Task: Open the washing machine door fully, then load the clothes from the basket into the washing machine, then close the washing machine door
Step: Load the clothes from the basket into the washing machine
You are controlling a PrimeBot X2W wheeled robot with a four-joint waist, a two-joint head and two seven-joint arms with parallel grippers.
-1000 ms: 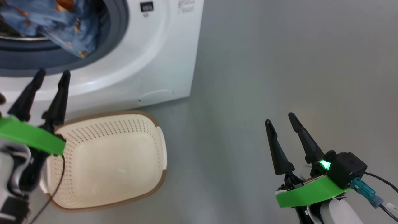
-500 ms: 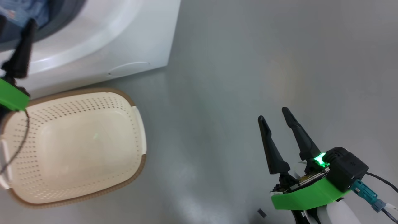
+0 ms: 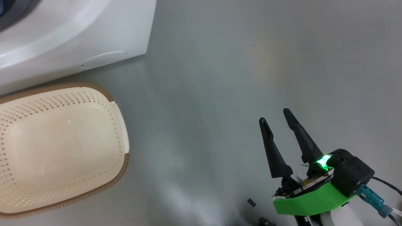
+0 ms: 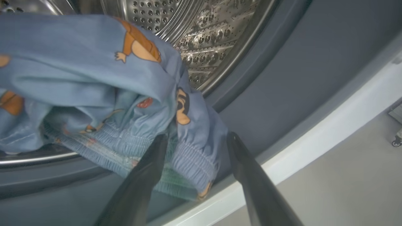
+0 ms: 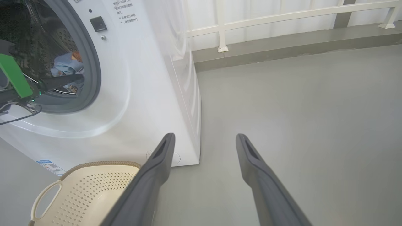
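The washing machine (image 3: 78,37) stands at the upper left, its round opening (image 5: 91,62) uncovered. The washing machine door is out of view. The clothes (image 4: 94,78), light blue with orange figures, lie over the steel drum's lip, and a ribbed cuff hangs onto the grey gasket (image 4: 276,72). My left gripper (image 4: 197,137) is open at that cuff, its fingers wide apart on either side of it. From the right wrist I see the left gripper (image 5: 75,78) at the opening, in front of the clothes (image 5: 66,64). The basket (image 3: 121,131) sits empty before the machine. My right gripper (image 3: 274,116) hovers open over bare floor.
Grey floor stretches right of the machine. A white railing (image 5: 282,18) on a raised kerb runs along the back. Small dark bits (image 3: 251,202) lie on the floor near my right wrist. The basket (image 5: 100,164) is near the machine's front corner.
The head camera has swung to the right, so the machine and basket slid left and the left gripper left that view. The right gripper has barely moved.
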